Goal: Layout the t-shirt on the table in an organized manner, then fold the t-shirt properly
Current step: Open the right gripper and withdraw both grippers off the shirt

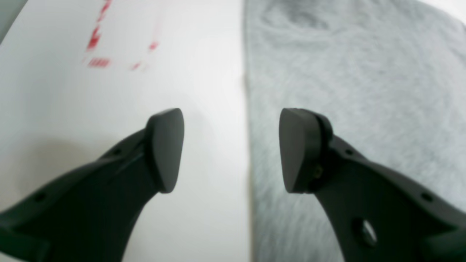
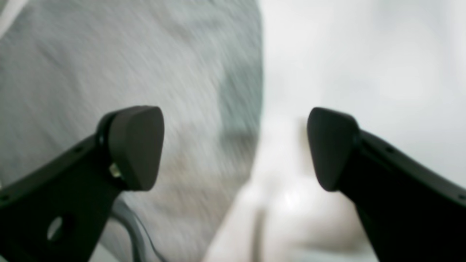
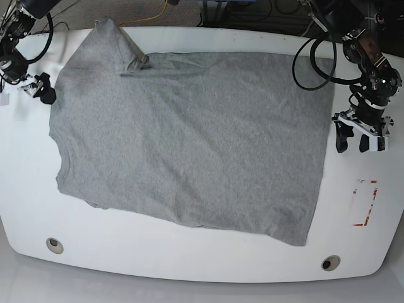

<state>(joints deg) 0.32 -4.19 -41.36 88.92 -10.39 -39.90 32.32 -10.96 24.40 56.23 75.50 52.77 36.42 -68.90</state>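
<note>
Left gripper (image 1: pixel 231 149) hangs with jaws apart and nothing between them, straddling the shirt's hem edge: one pad over bare table, the other over grey cloth. In the base view it sits just off the shirt's side nearest the red outline mark (image 3: pixel 365 203). Right gripper (image 2: pixel 235 147) stands spread wide and empty too, likewise straddling a cloth edge, at the far opposite end of the table by the shoulder and sleeve. The table (image 3: pixel 189 259) is the largest thing here, glossy white with curved edges and two round holes (image 3: pixel 55 245) along the near rim. The t-shirt (image 3: pixel 189 139) covers most of it, spread nearly flat, plain grey side up, lettering not visible, lying slightly askew to the table's edges. One sleeve at the far corner is bunched and folded over on itself; the near sleeve is tucked partly under. Judgement: layout is mostly done, folding not begun; both arms are posted at opposite ends, likely placed so each can pinch an edge for tugging flat or for a first fold. Open room: a wide bare strip along the near rim, another around the red mark; the far edge is tight, with cables (image 3: pixel 312 60) drooping over the cloth's corner there, a possible snag.
</note>
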